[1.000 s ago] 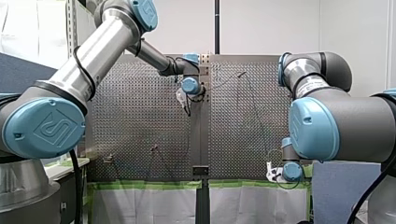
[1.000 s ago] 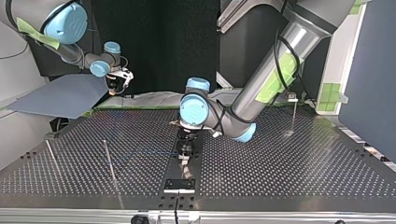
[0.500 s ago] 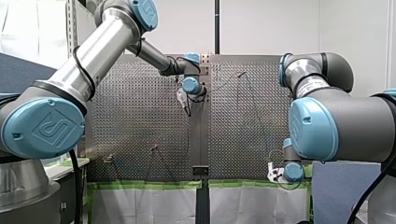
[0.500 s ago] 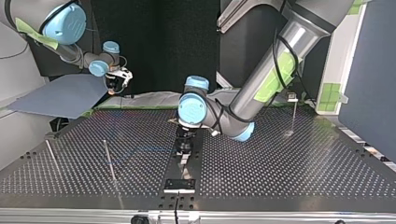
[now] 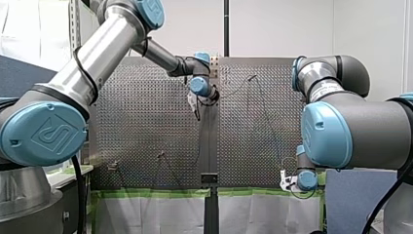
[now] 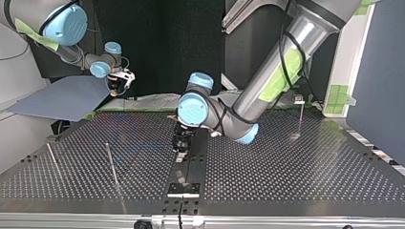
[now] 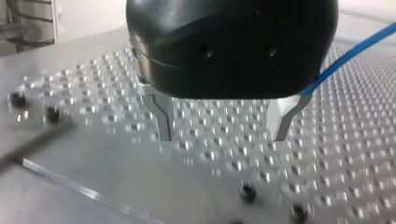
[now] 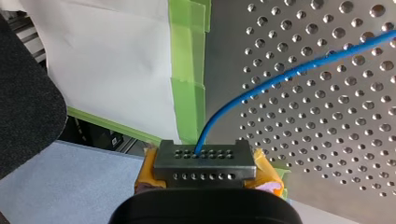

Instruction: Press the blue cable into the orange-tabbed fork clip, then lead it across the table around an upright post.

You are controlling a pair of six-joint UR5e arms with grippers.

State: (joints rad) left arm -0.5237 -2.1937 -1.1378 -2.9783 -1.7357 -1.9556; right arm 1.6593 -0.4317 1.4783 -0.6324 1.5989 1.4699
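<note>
Writing: showing only an embossed logo on the blue joint caps (image 5: 46, 134); small print on the label of my right arm (image 5: 325, 90) being too small to read.
Left jaws: standing wide apart over the tabletop (image 7: 355, 154), holding nothing; two bent metal fingers (image 7: 161, 122) hanging under a rounded black housing.
Right jaws: gripping the blue cable (image 8: 289, 74), with yellow pads (image 8: 268, 172) sitting beside a grey perforated plate (image 8: 205, 161), near the taped edge.
Blue cable: running from the right jaws out over the tabletop; also passing just beside the left jaws, outside one finger, not between them.
Change: left jaws having shifted toward the top view's left, now at the edge of the dark centre strip (image 6: 191, 164), compared with half a second ago; right jaws keeping nearly the same place.
Materials: tabletop being dull metal, full of small round holes; green tape (image 8: 187, 70) and a white sheet lying along its edge; upright posts (image 6: 112, 164) being thin bare metal rods.
</note>
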